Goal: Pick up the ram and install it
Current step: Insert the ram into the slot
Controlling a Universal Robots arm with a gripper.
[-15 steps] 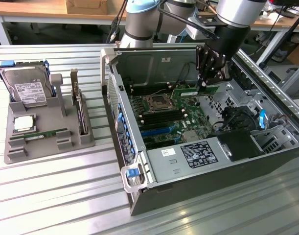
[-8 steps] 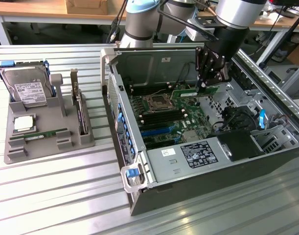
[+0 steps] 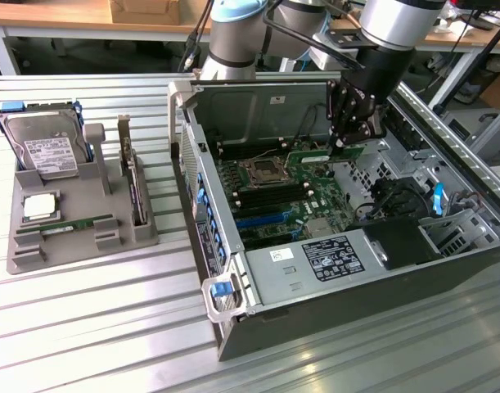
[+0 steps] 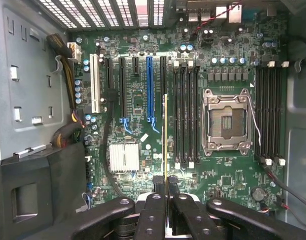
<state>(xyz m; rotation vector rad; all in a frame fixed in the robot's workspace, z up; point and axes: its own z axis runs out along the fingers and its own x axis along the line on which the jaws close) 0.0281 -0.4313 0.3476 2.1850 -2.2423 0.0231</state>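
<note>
My gripper (image 3: 345,146) hangs inside the open computer case (image 3: 331,270), shut on the ram (image 3: 313,156), a thin green stick with a white label. In the wrist view the ram (image 4: 166,135) appears edge-on between my fingers (image 4: 155,200). It is held above the motherboard (image 4: 137,75), beside the bank of black memory slots (image 4: 185,110) next to the CPU socket (image 4: 227,120). The stick is in the air and apart from the slots. A second green stick (image 3: 74,223) lies in the grey holder (image 3: 86,246) at the exterior view's left.
The grey holder also carries a silver hard drive (image 3: 47,151), a processor (image 3: 38,206) and an upright expansion card (image 3: 131,176). More memory slots (image 4: 270,110) lie past the socket. Cables (image 4: 67,125), a heatsink (image 4: 124,156) and the case walls (image 3: 258,98) surround the board.
</note>
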